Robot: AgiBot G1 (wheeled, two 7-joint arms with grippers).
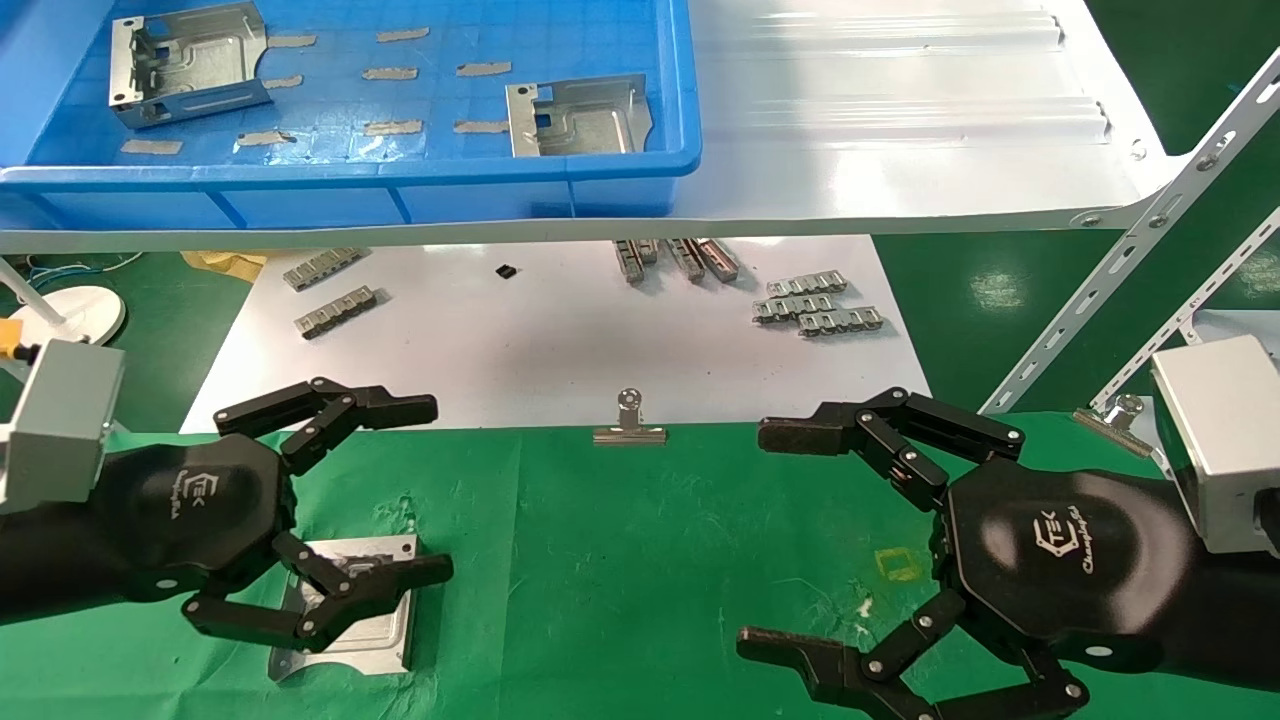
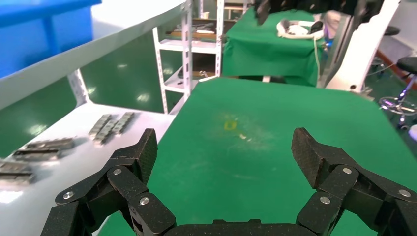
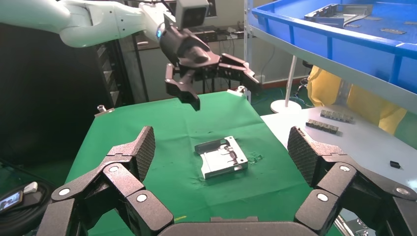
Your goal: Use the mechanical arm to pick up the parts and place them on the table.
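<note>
One silver part [image 1: 385, 630] lies flat on the green table [image 1: 620, 560]; it also shows in the right wrist view [image 3: 221, 158]. My left gripper [image 1: 437, 489] is open and empty, hanging above that part and clear of it, as the right wrist view [image 3: 223, 93] shows. In its own view [image 2: 227, 152] only bare green cloth lies between its fingers. My right gripper [image 1: 755, 540] is open and empty above the table's right side, facing the part [image 3: 222, 145]. Two more parts [image 1: 190, 65] [image 1: 580, 115] lie in the blue bin [image 1: 640, 165].
The blue bin stands on a glossy white shelf [image 1: 900, 130] over the back. Grey link strips [image 1: 815, 305] [image 1: 335, 310] lie on a white sheet [image 1: 540, 340]. A silver binder clip [image 1: 630, 425] sits at the cloth's far edge, another [image 1: 1115, 415] at right. A slotted shelf strut [image 1: 1120, 250] rises at right.
</note>
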